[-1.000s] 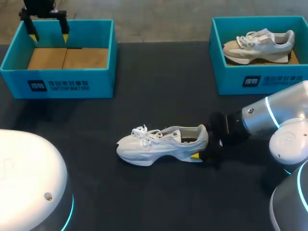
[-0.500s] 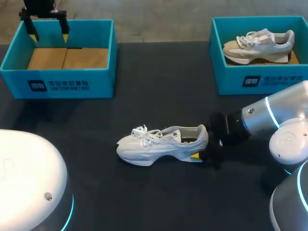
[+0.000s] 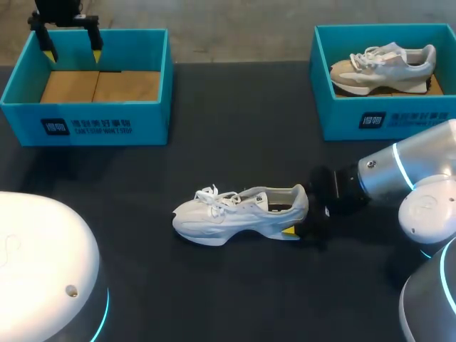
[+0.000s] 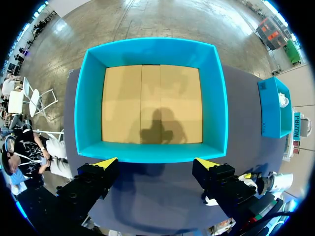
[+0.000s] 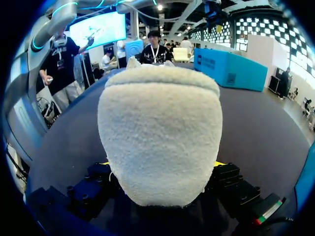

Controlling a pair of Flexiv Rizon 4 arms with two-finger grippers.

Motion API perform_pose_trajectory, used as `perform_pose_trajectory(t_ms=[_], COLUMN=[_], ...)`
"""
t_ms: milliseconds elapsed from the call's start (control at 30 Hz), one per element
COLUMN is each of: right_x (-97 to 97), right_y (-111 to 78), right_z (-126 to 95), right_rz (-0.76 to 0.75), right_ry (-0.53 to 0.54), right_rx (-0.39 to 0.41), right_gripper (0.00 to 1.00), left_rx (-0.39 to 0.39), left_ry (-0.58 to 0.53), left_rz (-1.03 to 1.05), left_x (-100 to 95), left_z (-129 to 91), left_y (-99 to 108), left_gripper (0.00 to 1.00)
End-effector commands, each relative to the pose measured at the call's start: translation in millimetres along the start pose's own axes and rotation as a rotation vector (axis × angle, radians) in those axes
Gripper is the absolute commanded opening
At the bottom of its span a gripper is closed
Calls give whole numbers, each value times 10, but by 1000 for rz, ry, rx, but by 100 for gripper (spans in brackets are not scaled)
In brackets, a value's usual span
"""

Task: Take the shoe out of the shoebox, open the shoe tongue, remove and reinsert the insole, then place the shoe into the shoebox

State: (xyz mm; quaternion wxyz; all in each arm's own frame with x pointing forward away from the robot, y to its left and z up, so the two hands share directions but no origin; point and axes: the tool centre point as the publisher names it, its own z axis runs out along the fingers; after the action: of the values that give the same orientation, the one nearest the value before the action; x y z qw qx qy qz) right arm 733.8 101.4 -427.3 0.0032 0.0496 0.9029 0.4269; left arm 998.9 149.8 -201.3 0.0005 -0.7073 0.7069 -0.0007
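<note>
A white lace-up shoe [image 3: 239, 212] lies on its sole in the middle of the dark table, toe to the left. My right gripper [image 3: 298, 217] is at its heel. In the right wrist view the fuzzy heel [image 5: 160, 132] fills the gap between the fingers, and the right gripper [image 5: 161, 164] is shut on it, with only slivers of yellow tip showing on either side. The teal shoebox [image 3: 85, 121] at the far left is empty, showing its cardboard floor. My left gripper [image 3: 72, 51] hangs open above that shoebox's [image 4: 152, 152] rear edge, its fingers [image 4: 106, 163] wide apart and holding nothing.
A second teal box [image 3: 385, 121] at the far right holds a grey and beige shoe [image 3: 381, 68]. Bare dark table lies between the two boxes and in front of the white shoe. My right arm's silver links come in from the right edge.
</note>
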Motion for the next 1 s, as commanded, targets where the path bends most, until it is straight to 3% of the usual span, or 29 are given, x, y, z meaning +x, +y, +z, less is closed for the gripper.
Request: perform_pose_trajectory(t_ms=[33,267,500,767,1000], right_x=[12,12,12,12,12], right_y=[-5,-5,-5,-5,-5], right_z=[51,51,51,51,51], right_rz=[1,1,1,1,1], right_ry=[-1,-1,-1,-1,-1], right_rx=[4,4,4,4,4], right_gripper=[0,0,0,0,0], left_rx=[2,-11,-6,-37,-45], left_ry=[-17,-2,48,53,128], left_rz=[12,17,44,17,15], left_x=[134,409,651,805,899], left_z=[73,199,145,132,134], left_y=[126,413,669,996,1295], left_gripper=[100,100,100,100,100])
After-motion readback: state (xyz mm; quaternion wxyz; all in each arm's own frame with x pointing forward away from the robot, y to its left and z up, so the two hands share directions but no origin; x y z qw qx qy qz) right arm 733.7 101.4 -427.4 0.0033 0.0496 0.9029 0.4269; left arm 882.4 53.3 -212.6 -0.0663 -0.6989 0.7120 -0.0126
